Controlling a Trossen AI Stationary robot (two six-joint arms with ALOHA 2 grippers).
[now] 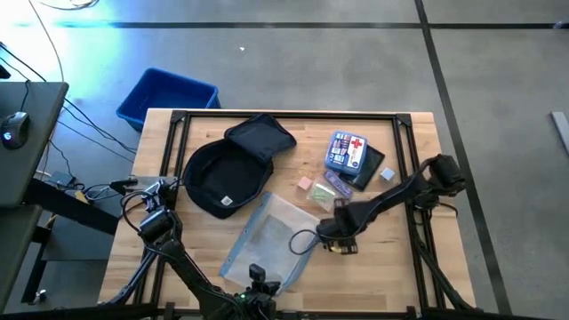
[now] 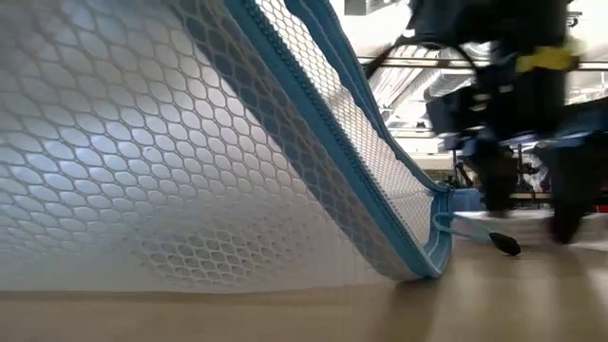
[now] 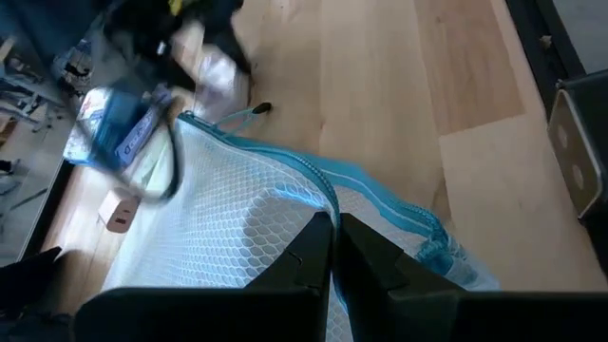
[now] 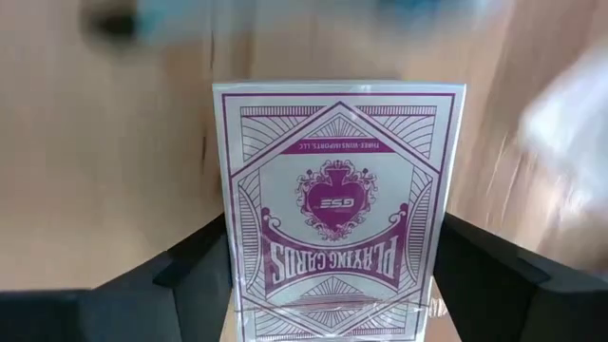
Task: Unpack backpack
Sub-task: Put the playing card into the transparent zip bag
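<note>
A: Where does the rounded dark navy fabric backpack point(image 1: 222, 173) lie?

B: On the left half of the pale wooden table point(image 1: 391, 267), unzipped, its flap point(image 1: 260, 136) thrown back toward the far edge and the black lining showing. Neither arm touches it.

A: And the grippers?

B: The left gripper point(image 3: 333, 249) sits at the near edge, its two dark fingers pinched together on the edge of a clear mesh pouch with a light blue zip point(image 1: 267, 236), which spreads flat just right of the backpack. The right gripper point(image 1: 342, 242) hangs over the table's middle, just right of the pouch, clamped on a white box of playing cards with purple print point(image 4: 337, 209), one finger at each side.

A: What else is on the table?

B: A small blue first-aid kit with a red cross point(image 1: 348, 151) toward the far right, resting on a flat black item point(image 1: 372, 171), with a small pink block point(image 1: 305, 184) nearby. A blue plastic bin point(image 1: 166, 96) stands on the floor beyond the far left corner
</note>
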